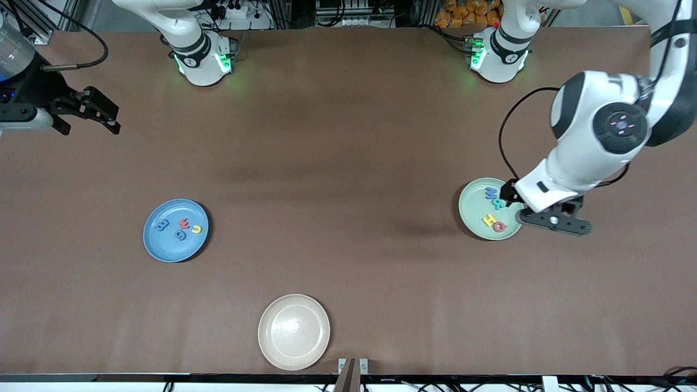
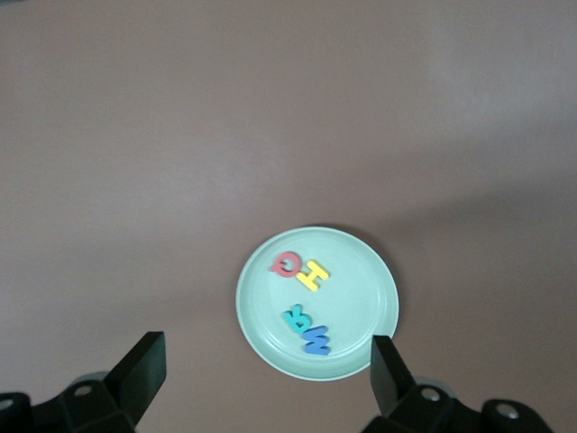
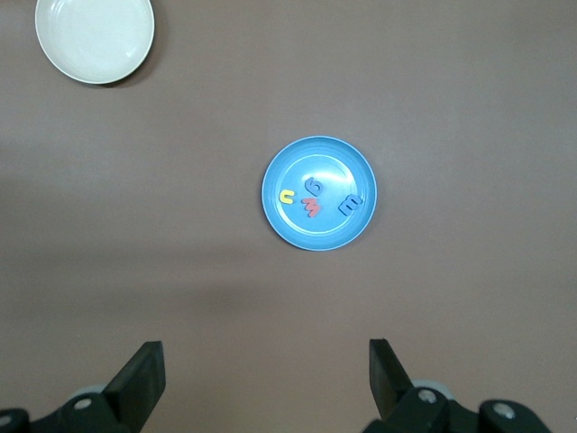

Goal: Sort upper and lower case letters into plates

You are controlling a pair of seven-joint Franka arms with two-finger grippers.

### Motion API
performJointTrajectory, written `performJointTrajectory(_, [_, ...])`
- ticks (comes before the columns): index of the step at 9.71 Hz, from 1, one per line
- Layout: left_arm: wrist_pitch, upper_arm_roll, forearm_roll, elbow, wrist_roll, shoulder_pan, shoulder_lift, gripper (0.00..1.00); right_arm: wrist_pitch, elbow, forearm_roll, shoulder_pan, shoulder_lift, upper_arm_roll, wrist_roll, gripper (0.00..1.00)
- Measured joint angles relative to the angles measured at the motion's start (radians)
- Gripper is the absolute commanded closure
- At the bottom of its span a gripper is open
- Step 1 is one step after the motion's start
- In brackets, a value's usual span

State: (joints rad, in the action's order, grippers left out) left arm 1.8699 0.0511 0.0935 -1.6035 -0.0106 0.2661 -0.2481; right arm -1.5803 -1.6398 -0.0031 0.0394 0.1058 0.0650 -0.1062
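The blue plate point(image 1: 163, 247) lies toward the right arm's end of the table and holds several foam letters: a blue m point(image 1: 161, 225), a red w point(image 1: 184, 222), a yellow u point(image 1: 196, 229) and one more blue one. The pale green plate point(image 1: 471, 209) lies toward the left arm's end and holds a blue M point(image 1: 491, 192), a teal R point(image 1: 497, 203), a yellow H point(image 1: 488, 220) and a red Q point(image 1: 499, 227). My left gripper point(image 1: 539, 206) hangs open and empty over the green plate's rim point(image 2: 361, 280). My right gripper point(image 1: 87, 117) is open and empty, high over bare table; its wrist view shows the blue plate point(image 3: 315, 158).
A cream-beige round plate point(image 1: 294, 332) with nothing in it lies near the table's front edge; it also shows in the right wrist view point(image 3: 95, 36). Brown table surface spreads between the plates.
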Motion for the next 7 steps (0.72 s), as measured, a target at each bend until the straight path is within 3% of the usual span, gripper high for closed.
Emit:
performJointTrajectory(3, [-0.174, 0.003, -0.075, 0.178, -0.011, -0.078, 0.01, 0.0, 0.046, 0.011, 0.0, 0.0, 0.0, -0.008, 0.0, 0.0])
performJointTrajectory(5, [-0.213, 0.005, -0.11, 0.191, -0.007, -0.158, 0.033, 0.0, 0.048, 0.024, 0.0, -0.001, 0.0, -0.017, 0.0, 0.0])
performJointTrajectory(7, [-0.265, -0.002, -0.126, 0.193, -0.008, -0.159, 0.042, 0.0, 0.048, 0.031, 0.0, -0.006, 0.0, -0.025, 0.0, 0.0])
